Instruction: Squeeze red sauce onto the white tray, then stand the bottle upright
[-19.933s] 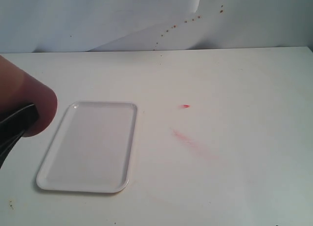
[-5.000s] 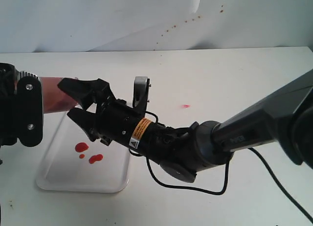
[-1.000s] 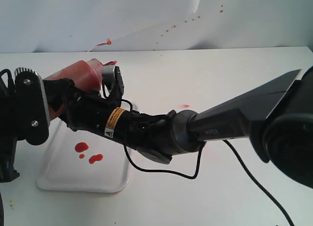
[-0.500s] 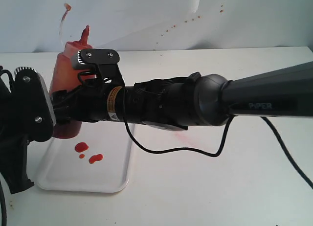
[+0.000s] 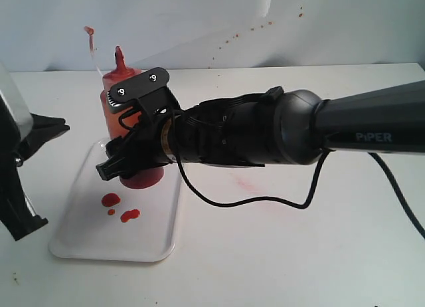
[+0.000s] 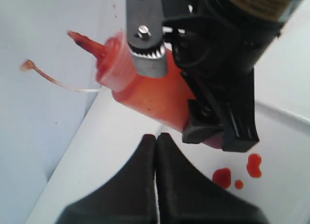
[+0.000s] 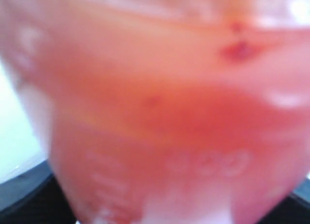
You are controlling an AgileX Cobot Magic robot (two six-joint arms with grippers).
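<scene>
The bottle [image 5: 126, 98] is held upright above the far part of the white tray [image 5: 106, 244], nozzle up and its tethered cap [image 5: 87, 30] hanging off to the side. My right gripper [image 5: 127, 162] is shut on its lower body, reaching across from the right. Seen from the right wrist, the bottle [image 7: 160, 112] fills the frame as a blur. Blobs of red sauce [image 5: 111, 200] lie on the tray just in front of the bottle, also visible as red sauce [image 6: 223, 177] from the left wrist. My left gripper [image 6: 156, 137] is shut on nothing, left of the bottle [image 6: 145, 95] and apart from it.
A faint pinkish smear [image 5: 246, 184] marks the table right of the tray. The right arm's black cable [image 5: 265, 202] loops down onto the table there. A white backdrop with brown spatter [image 5: 265, 22] closes the far side.
The bottle has swung from tilted to upright and passed from my left gripper to my right gripper. My left gripper has shut and drawn back to the left, away from the bottle.
</scene>
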